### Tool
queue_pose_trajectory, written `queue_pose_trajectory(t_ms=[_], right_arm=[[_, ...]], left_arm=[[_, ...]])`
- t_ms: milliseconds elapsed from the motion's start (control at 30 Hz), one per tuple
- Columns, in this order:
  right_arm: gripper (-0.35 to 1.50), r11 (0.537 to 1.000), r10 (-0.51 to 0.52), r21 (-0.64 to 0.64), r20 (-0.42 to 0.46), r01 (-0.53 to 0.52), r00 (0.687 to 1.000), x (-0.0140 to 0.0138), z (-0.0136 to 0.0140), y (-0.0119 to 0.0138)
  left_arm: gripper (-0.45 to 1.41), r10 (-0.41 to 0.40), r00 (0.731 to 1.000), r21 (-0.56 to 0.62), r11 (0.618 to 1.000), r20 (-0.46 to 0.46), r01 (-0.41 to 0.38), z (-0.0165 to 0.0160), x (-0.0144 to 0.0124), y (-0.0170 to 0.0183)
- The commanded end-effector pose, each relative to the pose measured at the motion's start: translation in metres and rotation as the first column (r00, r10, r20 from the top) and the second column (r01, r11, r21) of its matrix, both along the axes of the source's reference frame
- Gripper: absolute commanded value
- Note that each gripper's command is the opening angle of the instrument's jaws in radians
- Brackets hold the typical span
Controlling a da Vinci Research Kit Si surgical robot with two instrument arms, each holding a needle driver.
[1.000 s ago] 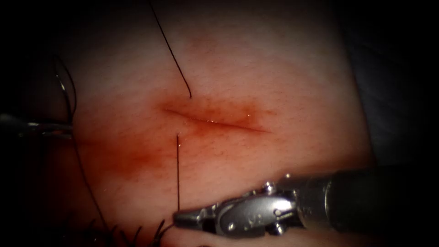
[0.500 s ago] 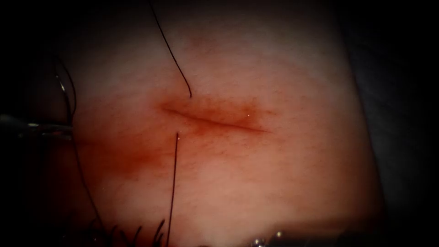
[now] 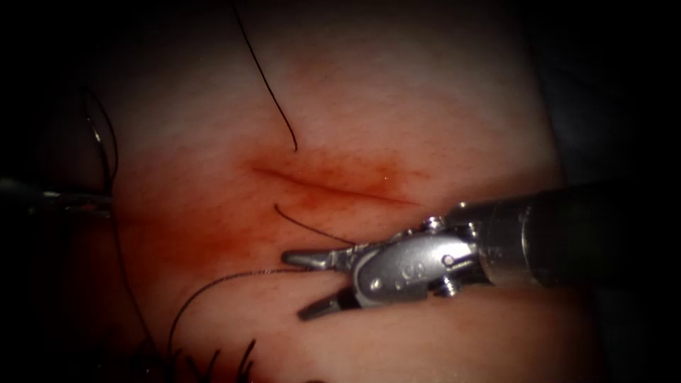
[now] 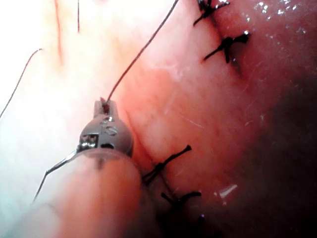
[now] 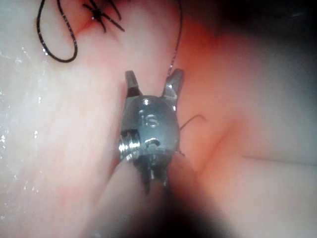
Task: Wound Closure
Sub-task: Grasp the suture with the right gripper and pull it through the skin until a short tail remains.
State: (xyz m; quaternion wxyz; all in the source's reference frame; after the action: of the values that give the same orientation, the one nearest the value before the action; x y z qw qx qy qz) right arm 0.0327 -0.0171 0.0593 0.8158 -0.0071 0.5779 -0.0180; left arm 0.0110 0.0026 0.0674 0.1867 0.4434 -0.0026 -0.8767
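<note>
1. Endoscope view: the tissue (image 3: 425,106) carries a short cut (image 3: 333,188) running from 9 to 3 o'clock, with red fluid (image 3: 213,245) spread at 7 o'clock of it.
   - The right tool (image 3: 293,286) comes in from 3 o'clock. Its jaws are spread wide and grip nothing, and their tips lie near the cut, at 7 o'clock of its middle.
   - The thread (image 3: 273,92) comes down from 12 o'clock and enters the tissue just above the cut's left end.
   - It leaves the tissue again just below the cut, curves to the upper jaw and touches it, then loops away toward 7 o'clock.
   - Cut ends of thread (image 3: 213,362) stand at 6 o'clock.
   - The left tool (image 3: 67,200) lies at 9 o'clock, well apart from the cut on its left side. Its jaws cannot be read here.
   - A thin bright curve (image 3: 94,135) sits at 12 o'clock of the left tool. I cannot tell whether it is the needle, and it is not in the cut.
2. Left wrist view: the left tool (image 4: 105,104) has its jaws closed on the thread (image 4: 141,52), which runs taut away from the tips over the tissue (image 4: 198,114). Dark knotted stitches (image 4: 227,44) cross a seam nearby.
3. Right wrist view: the right tool (image 5: 153,82) has its jaws wide apart and holds nothing. The thread (image 5: 179,34) passes just beside one jaw tip. A knotted stitch (image 5: 101,20) lies beyond on the tissue (image 5: 74,124).
</note>
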Motion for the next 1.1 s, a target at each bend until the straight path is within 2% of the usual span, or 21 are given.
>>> queue_pose_trajectory(t_ms=[33, 167, 300, 467, 633, 667, 767, 867, 1000, 1100], right_arm=[[1.46, 1.000, 0.009, -0.002, -0.008, -0.009, 1.000, -0.0002, 0.0010, 0.0002], [1.46, 1.000, 0.009, -0.002, -0.031, -0.009, 0.999, -0.0017, -0.0002, -0.0007], [1.45, 1.000, 0.006, -0.010, -0.036, -0.006, 0.999, -0.0036, -0.0026, -0.0027], [1.45, 1.000, 0.013, -0.013, -0.040, -0.014, 0.999, -0.0068, -0.0067, -0.0049], [1.48, 1.000, 0.026, -0.009, -0.048, -0.027, 0.999, -0.0103, -0.0104, -0.0060], [1.48, 1.000, 0.023, -0.004, -0.047, -0.023, 0.999, -0.0120, -0.0118, -0.0062], [1.48, 1.000, 0.026, 0.007, -0.040, -0.025, 0.999, -0.0143, -0.0133, -0.0059], [1.48, 0.998, 0.065, 0.027, -0.044, -0.064, 0.997, -0.0166, -0.0137, -0.0041], [1.48, 0.995, 0.100, 0.023, -0.010, -0.099, 0.995, -0.0187, -0.0119, -0.0005], [1.48, 0.991, 0.130, -0.002, 0.000, -0.130, 0.991, -0.0181, -0.0101, 0.0008]], left_arm=[[-0.45, 0.000, 1.000, -0.001, 1.000, 0.000, 0.000, 0.0007, -0.0005, 0.0001], [-0.45, 0.000, 1.000, 0.000, 1.000, -0.001, 0.000, 0.0007, -0.0004, 0.0003], [-0.45, 0.001, 1.000, 0.000, 1.000, 0.000, -0.001, 0.0009, -0.0003, 0.0004], [-0.45, 0.000, 1.000, -0.002, 1.000, -0.003, 0.000, 0.0010, -0.0004, 0.0004], [-0.45, -0.002, 1.000, -0.003, 1.000, -0.005, 0.002, 0.0010, -0.0004, 0.0004], [-0.45, -0.002, 1.000, -0.003, 1.000, -0.005, 0.002, 0.0010, -0.0004, 0.0004], [-0.45, -0.002, 1.000, -0.003, 1.000, -0.006, 0.002, 0.0010, -0.0004, 0.0004], [-0.45, -0.002, 1.000, -0.003, 1.000, -0.006, 0.002, 0.0010, -0.0005, 0.0004], [-0.45, -0.002, 1.000, -0.004, 1.000, -0.006, 0.002, 0.0009, -0.0004, 0.0003], [-0.45, -0.003, 1.000, -0.004, 1.000, -0.007, 0.003, 0.0010, -0.0005, 0.0003]])
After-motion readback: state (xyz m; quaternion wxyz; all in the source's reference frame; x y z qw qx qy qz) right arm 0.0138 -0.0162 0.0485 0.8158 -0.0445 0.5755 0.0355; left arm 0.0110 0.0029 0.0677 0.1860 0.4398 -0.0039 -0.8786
